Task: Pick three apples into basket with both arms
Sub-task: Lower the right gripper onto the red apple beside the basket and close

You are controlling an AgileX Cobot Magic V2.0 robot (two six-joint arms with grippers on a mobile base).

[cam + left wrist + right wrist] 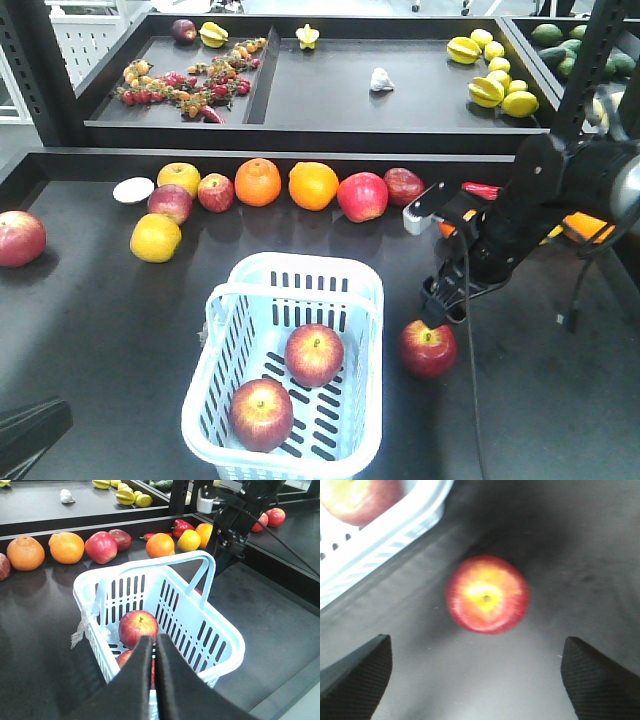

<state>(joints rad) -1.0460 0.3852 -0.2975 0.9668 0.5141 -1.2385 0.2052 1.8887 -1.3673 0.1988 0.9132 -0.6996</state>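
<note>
So two apples are in the basket (355, 290) already, one nearer (262, 412) and one a bit farther in (314, 354), and the third apple (428, 347) sits on the black table (90, 320) just to the right of the basket, not touching it. Looks to me like the third pick is the step in hand.

The right gripper (480, 677) hangs right above that apple with its fingers spread wide, holding nothing. In the right wrist view the apple sits between the two pads (357, 672), a little toward the far side, stem dimple facing up. The view is slightly blurry, so I'd guess the arm is moving, but can't swear to it. The next move, I reckon, is to drop down until the pads straddle the apple, close, lift, then carry it left over the basket rim.

The left gripper (154, 652) is parked at the near end of the basket, pads pressed together with nothing between them.

Counting the rest of the near table: at least three oranges (258, 181) in the far row, plus a few other reddish apples, a couple of yellowish fruits and a small white dish (133, 189). One lone apple (20, 238) sits way out at the left edge. The far tray holds star fruit and berries, too small to count properly.
</note>
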